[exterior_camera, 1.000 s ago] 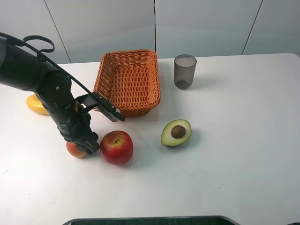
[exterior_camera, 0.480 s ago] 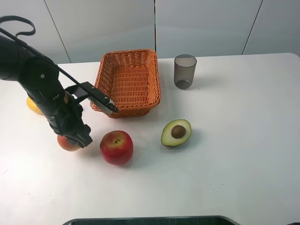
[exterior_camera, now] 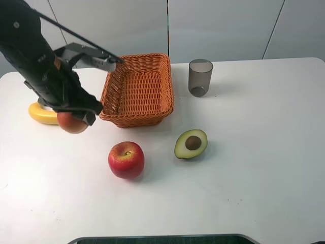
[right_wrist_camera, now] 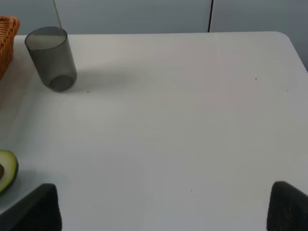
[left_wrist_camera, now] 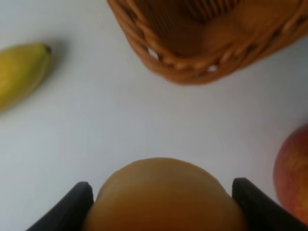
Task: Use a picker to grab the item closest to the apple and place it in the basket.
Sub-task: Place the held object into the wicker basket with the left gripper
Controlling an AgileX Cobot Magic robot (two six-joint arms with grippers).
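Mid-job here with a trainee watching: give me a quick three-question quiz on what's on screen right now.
1. True or false: the left gripper holds the small fruit outside the basket.
2. Fill in: the right gripper is ___ (open/shut).
3. The avocado half lies: A in the basket; B on the table, right of the apple; C in the right gripper.
Key: 1 true; 2 open; 3 B.

Orange basket [exterior_camera: 112, 84] — red apple [exterior_camera: 126, 159], yel. banana [exterior_camera: 38, 114]
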